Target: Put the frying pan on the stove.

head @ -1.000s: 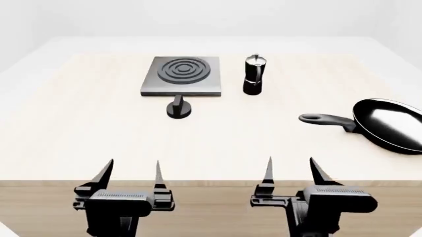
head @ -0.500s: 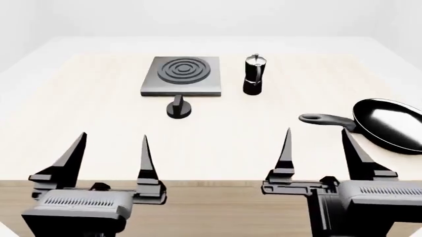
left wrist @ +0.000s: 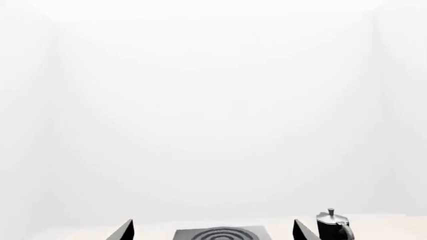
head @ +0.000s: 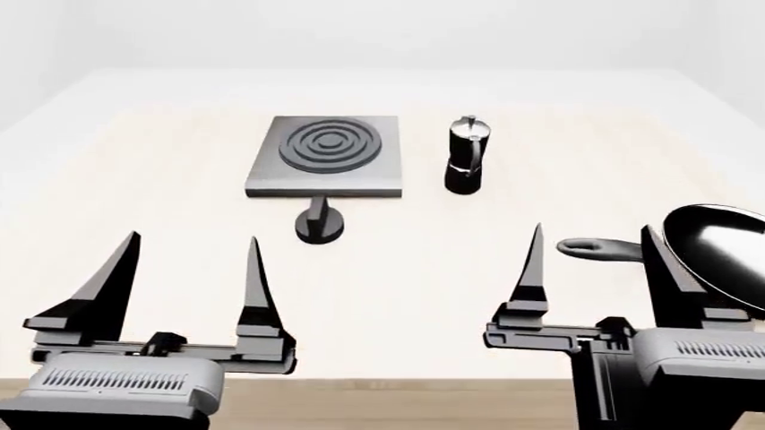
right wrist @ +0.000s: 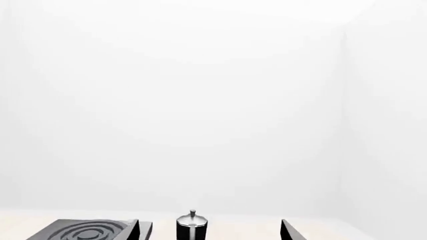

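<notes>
- Both grippers have risen and reach farther over the table than half a second ago; the pan, stove and pot sit lower in the head view.
- Frying pan [head: 723,253]: empty, at the table's [head: 143,179] right side, its handle pointing left toward the middle.
- Stove [head: 325,154]: bare, slightly left of centre, with the knob [head: 318,224] just nearer and the moka pot [head: 465,155] to its right.
- Left gripper [head: 179,273] and right gripper [head: 597,269]: jaws spread, holding nothing.

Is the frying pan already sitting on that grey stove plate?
No. In the head view the frying pan lies on the table far to the right, while the stove holds nothing on its rings.
</notes>
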Robot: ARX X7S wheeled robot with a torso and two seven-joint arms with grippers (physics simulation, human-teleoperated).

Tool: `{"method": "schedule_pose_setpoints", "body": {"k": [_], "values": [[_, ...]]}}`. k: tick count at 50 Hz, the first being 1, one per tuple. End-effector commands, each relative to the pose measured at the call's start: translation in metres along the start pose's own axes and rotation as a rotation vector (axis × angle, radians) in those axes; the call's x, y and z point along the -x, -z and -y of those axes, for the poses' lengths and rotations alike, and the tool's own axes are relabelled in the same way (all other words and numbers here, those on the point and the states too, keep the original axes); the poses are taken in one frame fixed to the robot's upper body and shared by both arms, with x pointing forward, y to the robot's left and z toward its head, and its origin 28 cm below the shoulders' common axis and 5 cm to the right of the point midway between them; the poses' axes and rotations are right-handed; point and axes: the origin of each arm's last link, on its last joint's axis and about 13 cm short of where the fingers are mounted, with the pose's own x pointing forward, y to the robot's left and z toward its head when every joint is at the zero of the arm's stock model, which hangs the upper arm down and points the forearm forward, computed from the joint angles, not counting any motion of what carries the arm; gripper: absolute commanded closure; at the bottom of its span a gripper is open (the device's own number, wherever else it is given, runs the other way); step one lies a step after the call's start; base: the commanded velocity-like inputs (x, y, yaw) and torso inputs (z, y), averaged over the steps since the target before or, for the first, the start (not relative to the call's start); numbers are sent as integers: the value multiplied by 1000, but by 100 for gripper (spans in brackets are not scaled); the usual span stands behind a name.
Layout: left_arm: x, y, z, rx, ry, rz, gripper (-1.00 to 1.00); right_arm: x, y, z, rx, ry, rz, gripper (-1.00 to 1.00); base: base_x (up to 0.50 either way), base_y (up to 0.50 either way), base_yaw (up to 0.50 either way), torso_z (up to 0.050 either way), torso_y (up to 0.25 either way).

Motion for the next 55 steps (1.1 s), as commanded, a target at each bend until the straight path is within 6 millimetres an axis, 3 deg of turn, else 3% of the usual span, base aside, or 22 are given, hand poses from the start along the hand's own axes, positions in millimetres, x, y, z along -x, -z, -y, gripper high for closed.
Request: {"method": "schedule_pose_setpoints", "body": {"k": [1,35,55], "values": [[0,-2,0,1,0,3,-100,0,-1,0,2,3,3,-100,500,0,0,0,0],[1,-4,0,25,7,-5,-100,0,0,0,2,9,-9,-100,496,0,0,0,0],[4,-5,-1,85,47,-15,-100,0,-2,1,3,10,6,-100,0,0,0,47,0]]}}
